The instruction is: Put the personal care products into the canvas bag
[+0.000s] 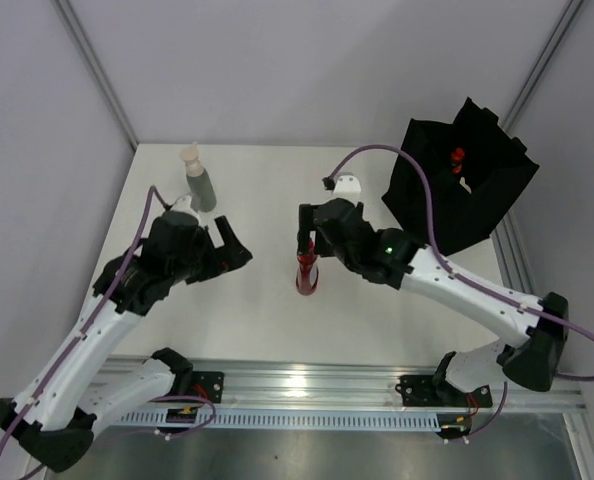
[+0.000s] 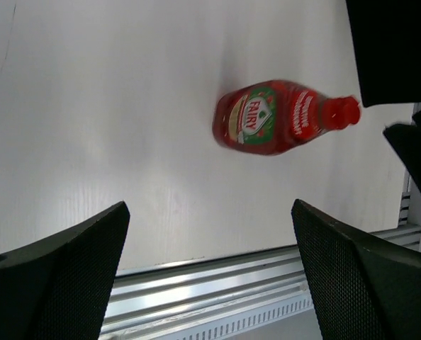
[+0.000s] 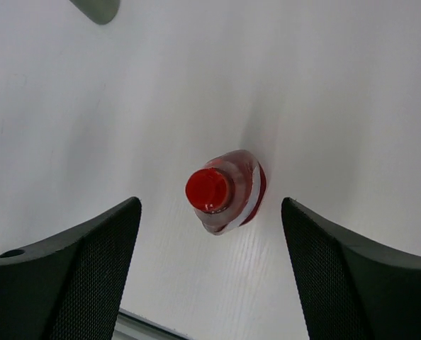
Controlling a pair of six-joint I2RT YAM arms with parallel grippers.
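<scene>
The left gripper (image 1: pixel 233 247): gapes wide, holds nothing, hangs over the left half of the table (image 1: pixel 247 330), faces right toward the red bottle (image 1: pixel 308 272).
The right gripper (image 3: pixel 210 202): spread wide, points down over that bottle, with its fingers still short of the red cap and touching neither cap nor body.
The red bottle: stands upright mid-table.
The grey-green bottle (image 1: pixel 201 186) with cream cap: stands upright at the far left, just beyond the left gripper.
The canvas bag (image 1: pixel 447 215): sits at the far right, mouth open, shows something red (image 1: pixel 458 157) inside.
</scene>
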